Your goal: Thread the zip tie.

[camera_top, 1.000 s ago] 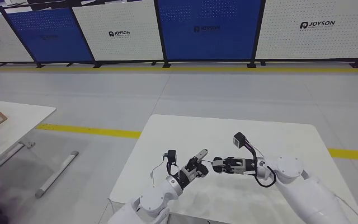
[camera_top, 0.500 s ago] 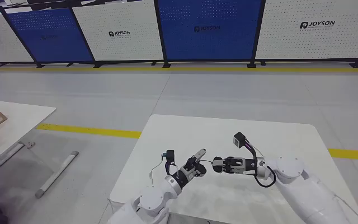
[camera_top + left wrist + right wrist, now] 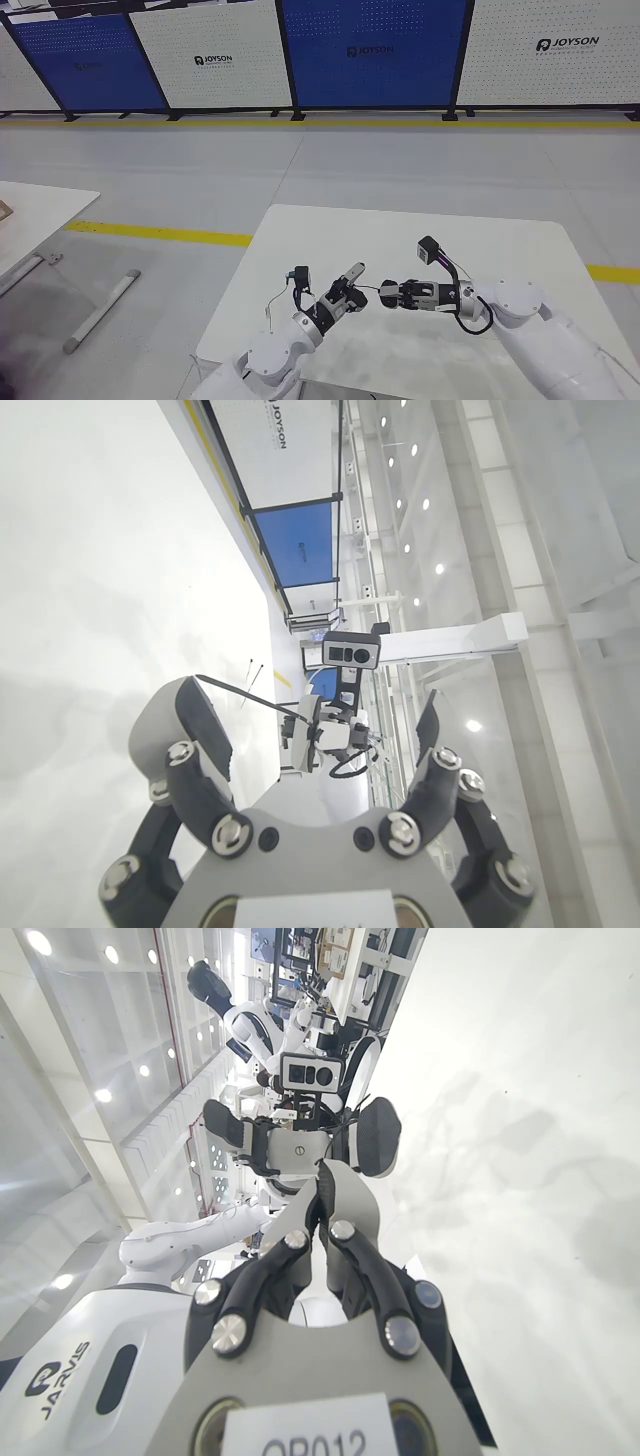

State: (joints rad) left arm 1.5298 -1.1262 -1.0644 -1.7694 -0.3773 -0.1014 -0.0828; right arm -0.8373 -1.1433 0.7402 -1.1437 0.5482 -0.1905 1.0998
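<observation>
thin black plastic zip tie [image 3: 250, 699] is straight above the white table [image 3: 400, 225]; right gripper [image 3: 322, 1178] is clamped tight on one end; at its 9 o'clock from above, left gripper [image 3: 312, 695] gapes wide, empty, the tie's tip beside one pad; no loop shows, so threading looks undone.

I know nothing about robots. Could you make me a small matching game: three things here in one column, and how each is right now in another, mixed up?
Things:
1. left gripper
2. right gripper
3. zip tie

States:
A. shut tight on something thin
B. pinched at one end, up off the table
C. wide open, holding nothing

Pairs: 1-C, 2-A, 3-B
</observation>
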